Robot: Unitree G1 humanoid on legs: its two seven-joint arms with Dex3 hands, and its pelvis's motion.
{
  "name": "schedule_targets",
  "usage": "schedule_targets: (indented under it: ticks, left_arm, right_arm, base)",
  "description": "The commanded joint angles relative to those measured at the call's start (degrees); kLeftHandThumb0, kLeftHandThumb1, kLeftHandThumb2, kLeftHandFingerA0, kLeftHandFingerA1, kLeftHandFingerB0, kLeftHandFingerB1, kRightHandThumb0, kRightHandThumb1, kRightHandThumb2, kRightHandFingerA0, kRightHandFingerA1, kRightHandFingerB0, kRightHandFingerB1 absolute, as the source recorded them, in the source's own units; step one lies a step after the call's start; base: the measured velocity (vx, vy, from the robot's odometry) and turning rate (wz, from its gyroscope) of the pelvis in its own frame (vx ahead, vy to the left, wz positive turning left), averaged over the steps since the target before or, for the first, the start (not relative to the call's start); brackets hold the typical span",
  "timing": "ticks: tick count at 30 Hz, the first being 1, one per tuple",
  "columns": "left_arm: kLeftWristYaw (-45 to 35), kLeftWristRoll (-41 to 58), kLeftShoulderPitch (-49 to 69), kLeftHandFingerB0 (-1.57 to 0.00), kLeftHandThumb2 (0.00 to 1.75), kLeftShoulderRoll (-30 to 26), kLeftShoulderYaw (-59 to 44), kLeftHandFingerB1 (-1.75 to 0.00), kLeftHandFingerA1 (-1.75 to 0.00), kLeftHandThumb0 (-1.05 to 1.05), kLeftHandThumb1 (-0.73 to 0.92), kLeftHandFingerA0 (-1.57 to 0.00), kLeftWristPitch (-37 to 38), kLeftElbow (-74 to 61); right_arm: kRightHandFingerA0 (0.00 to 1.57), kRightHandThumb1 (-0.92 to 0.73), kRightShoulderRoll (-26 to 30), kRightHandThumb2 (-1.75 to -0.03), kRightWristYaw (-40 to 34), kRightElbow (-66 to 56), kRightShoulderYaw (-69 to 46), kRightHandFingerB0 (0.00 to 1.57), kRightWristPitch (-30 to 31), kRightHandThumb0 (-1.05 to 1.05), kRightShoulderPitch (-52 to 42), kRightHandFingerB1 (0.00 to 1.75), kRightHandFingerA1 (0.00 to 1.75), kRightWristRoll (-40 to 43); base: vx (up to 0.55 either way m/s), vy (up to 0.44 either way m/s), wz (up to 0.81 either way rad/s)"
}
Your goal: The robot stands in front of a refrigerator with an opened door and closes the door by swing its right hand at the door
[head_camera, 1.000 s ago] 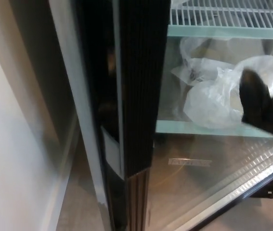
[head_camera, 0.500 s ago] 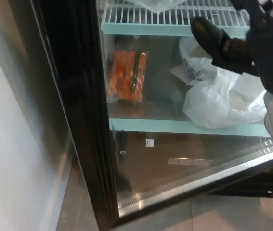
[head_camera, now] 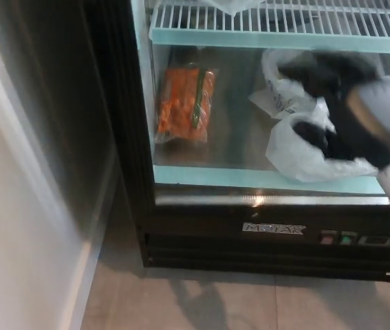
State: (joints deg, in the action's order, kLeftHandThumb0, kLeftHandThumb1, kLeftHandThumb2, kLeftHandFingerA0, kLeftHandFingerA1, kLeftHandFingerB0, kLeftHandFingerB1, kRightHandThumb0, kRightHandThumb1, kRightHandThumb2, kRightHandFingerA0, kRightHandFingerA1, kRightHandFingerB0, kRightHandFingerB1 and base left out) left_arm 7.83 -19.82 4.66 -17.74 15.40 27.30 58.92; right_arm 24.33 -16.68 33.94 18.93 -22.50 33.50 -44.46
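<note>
A: Looking at the refrigerator (head_camera: 263,240), where does the door (head_camera: 243,148) sit?

B: It seems to lie flat against the front of the cabinet. Its glass faces the robot, and I see no gap along its lower edge above the dark base panel. An orange packet (head_camera: 184,103) and white plastic bags (head_camera: 298,148) show through the glass, under a wire shelf (head_camera: 270,24).

A: And its long axis?

B: I judge it upright. The pane runs up past the top of the picture, and its bottom edge runs across from left to right. I cannot tell which side carries the hinges.

A: What about the right hand (head_camera: 329,103)?

B: It is a dark blur in front of the glass, on the right, over the bags. I cannot tell whether it is open or closed, or whether it touches the pane. The left hand does not show.

A: What could go wrong?

B: The seal may not have caught. A door pushed by a swing can bounce off the frame and drift open, so the task would only look done. Also, the hand is near the glass, and a fast arm could knock the pane hard.
</note>
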Motion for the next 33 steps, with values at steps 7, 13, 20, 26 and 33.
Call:
schedule_targets:
  ticks: [7,13,20,26,33]
  left_arm:
    - [1.05,-1.63,0.1,-0.4,0.65,-1.1,0.49,-0.34,-0.35,-0.61,0.79,-0.39,0.66,0.41]
    - [0.51,-0.97,0.15,-0.34,0.98,-1.04,0.14,-0.49,-0.49,-0.66,0.67,-0.32,1.02,0.7]
    - [1.36,-1.0,1.19,-0.4,0.65,-1.81,-0.29,-0.34,-0.35,-0.6,0.8,-0.39,1.42,0.49]
    - [0.6,-0.42,1.01,-0.38,0.97,-2.09,-1.13,-0.51,-0.48,-0.64,0.65,-0.3,1.23,0.69]
    - [1.35,-0.65,0.51,-0.43,0.64,-2.01,-1.26,-0.35,-0.37,-0.57,0.78,-0.41,2.18,2.08]
  right_arm:
    - [0.3,-0.81,5.0,-0.65,-1.24,-11.39,2.2,0.32,-2.01,-0.6,-26.08,0.32,0.31,0.76]
    - [0.3,-0.83,2.31,-0.65,-5.7,-8.22,1.46,0.3,-4.13,-0.59,-38.61,0.31,0.31,3.74]
    - [0.32,-0.64,-2.69,-0.94,-5.72,-3.6,-1.58,0.24,-7.08,-0.62,-47.51,0.44,0.49,10.57]
    - [0.33,-0.74,-6.17,-0.63,-4.54,8.24,-4.66,0.33,-8.73,-0.54,-50.13,0.32,0.34,14.46]
    - [0.28,-0.6,-7.4,-0.91,-2.43,16.22,-4.85,0.3,-8.52,-0.59,-45.73,0.47,0.47,14.97]
  base:
    - [0.0,0.0,0.0]
    - [0.0,-0.001,0.01]
    - [0.0,0.0,0.0]
    - [0.0,0.0,0.0]
    - [0.0,0.0,0.0]
